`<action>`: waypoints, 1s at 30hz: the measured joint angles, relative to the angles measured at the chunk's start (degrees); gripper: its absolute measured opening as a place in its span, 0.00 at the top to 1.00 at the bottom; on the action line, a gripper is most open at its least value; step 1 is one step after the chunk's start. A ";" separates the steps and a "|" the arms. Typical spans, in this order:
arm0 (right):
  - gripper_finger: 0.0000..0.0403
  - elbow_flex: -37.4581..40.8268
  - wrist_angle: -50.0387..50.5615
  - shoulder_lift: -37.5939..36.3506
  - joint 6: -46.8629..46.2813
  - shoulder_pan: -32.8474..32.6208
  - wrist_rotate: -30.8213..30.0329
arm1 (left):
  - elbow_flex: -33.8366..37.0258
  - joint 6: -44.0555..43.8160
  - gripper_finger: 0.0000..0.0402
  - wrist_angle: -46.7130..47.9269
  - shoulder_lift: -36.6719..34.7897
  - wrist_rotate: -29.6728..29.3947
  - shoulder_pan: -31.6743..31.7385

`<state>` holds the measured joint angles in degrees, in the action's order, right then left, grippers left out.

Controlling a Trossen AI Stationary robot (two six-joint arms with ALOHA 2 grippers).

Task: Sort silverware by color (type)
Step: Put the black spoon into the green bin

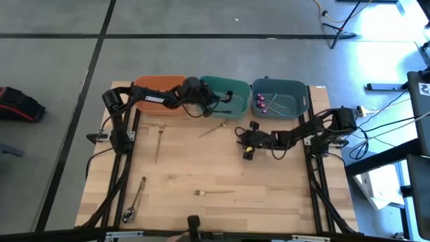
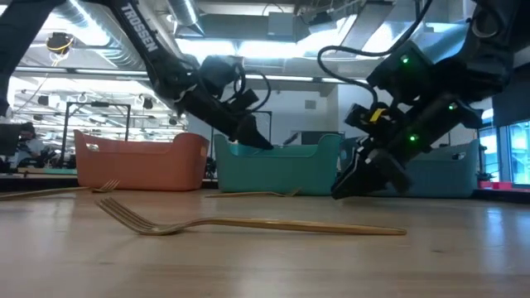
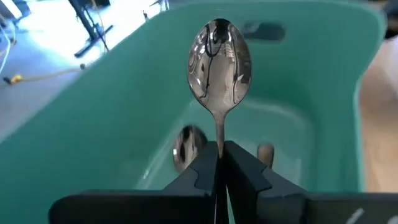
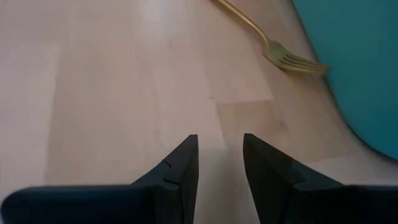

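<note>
Silver spoon held over the teal bin
Clenched on the spoon's handle: left gripper, at 12 o'clock on the table. Parted and bare: right gripper, low at 3 o'clock, near a gold fork; 2 more gold pieces on the wood

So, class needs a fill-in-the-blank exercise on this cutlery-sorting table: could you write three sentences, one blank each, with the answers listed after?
1. The left gripper holds a shiny spoon over the ____ bin.
2. The right gripper hovers over the table with its fingers ____.
3. The purple-headed cutlery lies in the ____ bin.

Missing words: teal; open; blue-grey
</note>
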<state>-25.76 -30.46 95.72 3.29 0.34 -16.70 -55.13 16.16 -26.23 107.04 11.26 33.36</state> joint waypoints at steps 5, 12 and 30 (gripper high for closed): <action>0.71 0.00 -0.04 0.00 0.00 1.80 2.38 | 0.00 0.96 0.94 -0.12 0.40 -1.76 0.01; 0.71 0.00 -0.04 0.00 0.00 1.95 2.42 | 0.00 1.42 0.81 0.37 0.36 -1.75 -0.62; 0.71 0.02 -2.72 0.02 -1.00 1.88 8.81 | -0.02 -0.71 0.70 25.15 -20.21 -15.34 -14.47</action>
<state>-25.74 -33.18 95.74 2.29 2.22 -7.89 -55.16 15.45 -1.09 86.83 -4.08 18.88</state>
